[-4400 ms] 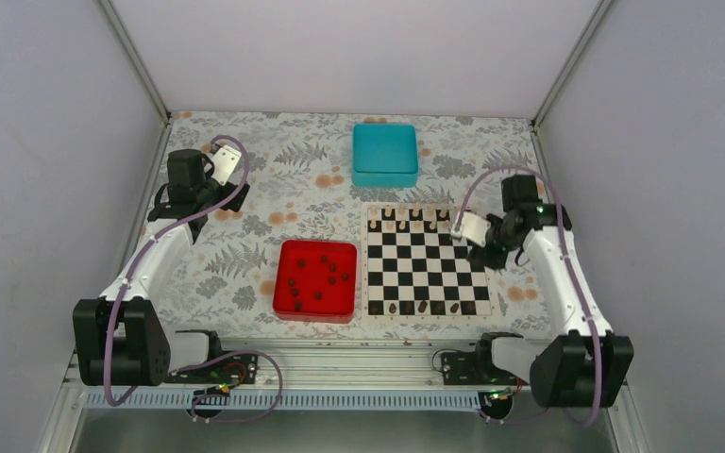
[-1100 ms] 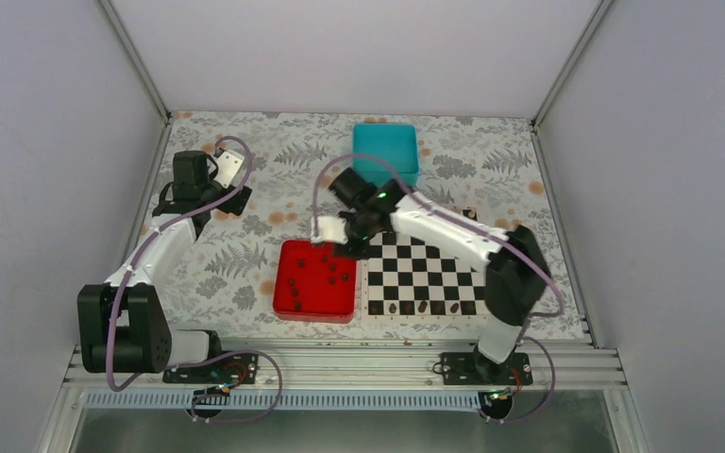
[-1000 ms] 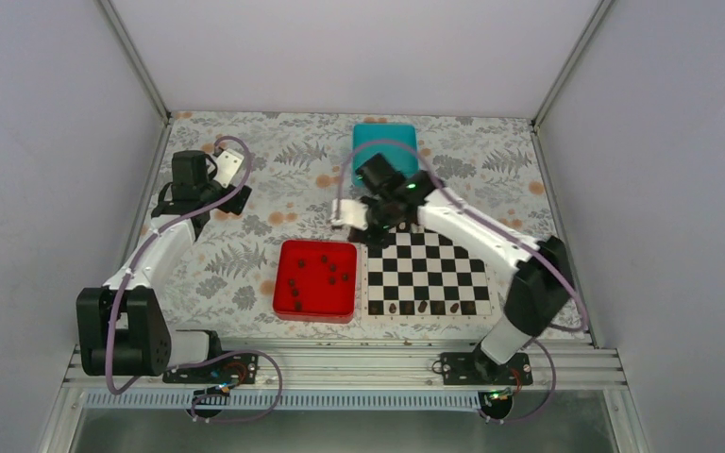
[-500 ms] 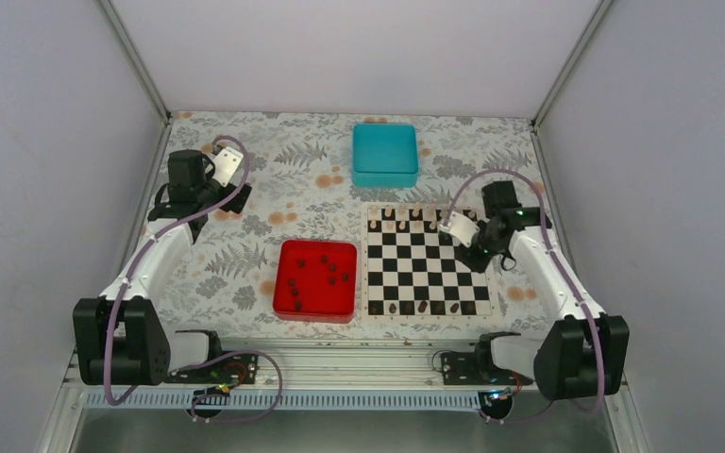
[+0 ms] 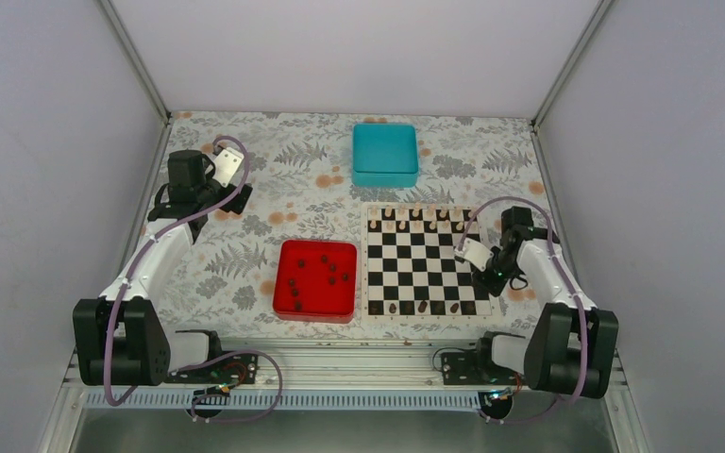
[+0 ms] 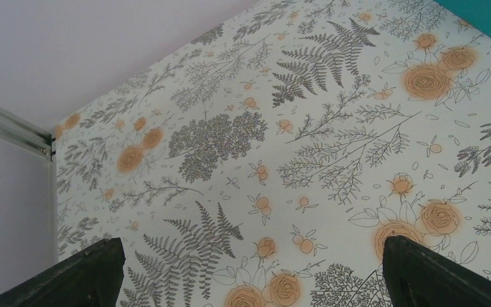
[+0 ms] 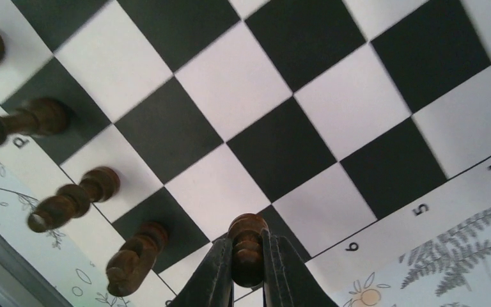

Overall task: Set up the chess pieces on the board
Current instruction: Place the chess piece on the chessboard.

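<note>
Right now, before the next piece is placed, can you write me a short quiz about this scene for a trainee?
1. True or false: the left gripper is open, with nothing between its fingers.
2. How many dark chess pieces lie in the red tray? A: none. B: exactly one. C: several.
3. What does the right gripper hold, and over what thing?
Key: 1 true. 2 C. 3 One dark chess piece, over the board.
</note>
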Motion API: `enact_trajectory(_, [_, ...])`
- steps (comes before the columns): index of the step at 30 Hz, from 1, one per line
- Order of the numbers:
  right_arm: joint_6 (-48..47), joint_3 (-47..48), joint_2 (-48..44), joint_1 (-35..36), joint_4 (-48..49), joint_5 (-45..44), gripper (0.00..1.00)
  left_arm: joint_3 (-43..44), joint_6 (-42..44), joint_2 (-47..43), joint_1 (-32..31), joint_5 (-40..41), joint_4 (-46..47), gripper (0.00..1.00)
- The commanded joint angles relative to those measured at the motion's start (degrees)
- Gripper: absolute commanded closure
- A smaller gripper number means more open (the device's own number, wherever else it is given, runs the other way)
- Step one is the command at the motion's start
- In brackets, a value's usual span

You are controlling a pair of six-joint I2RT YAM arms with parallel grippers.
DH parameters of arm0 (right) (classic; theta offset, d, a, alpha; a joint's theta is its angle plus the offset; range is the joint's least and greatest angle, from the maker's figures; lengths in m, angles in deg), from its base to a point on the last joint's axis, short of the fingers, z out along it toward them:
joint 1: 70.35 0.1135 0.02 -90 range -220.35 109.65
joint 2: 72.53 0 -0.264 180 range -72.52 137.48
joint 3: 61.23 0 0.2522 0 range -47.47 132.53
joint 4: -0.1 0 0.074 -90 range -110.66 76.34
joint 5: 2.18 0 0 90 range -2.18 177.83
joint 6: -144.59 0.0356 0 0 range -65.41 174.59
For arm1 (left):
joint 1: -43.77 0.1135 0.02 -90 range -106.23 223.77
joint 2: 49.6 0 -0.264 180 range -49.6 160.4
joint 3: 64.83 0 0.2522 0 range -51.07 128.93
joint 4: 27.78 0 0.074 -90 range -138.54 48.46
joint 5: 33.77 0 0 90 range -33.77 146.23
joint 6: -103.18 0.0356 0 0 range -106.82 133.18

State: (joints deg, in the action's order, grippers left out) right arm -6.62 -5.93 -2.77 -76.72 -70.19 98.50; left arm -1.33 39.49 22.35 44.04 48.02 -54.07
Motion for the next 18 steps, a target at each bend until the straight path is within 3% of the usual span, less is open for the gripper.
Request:
enact_trajectory(1, [-3.45,-2.14,1.49,-3.02,3.55,-1.27,0.94,0.85,-0.64,-0.62,0.34,-0.98,0.22,0.00])
enact_trajectory(18, [-4.97,-4.80,4.98,-6.48,6.70,-1.90,0.93,0.69,-0.47,-0.03,0.34,-1.17,0.19,0.00])
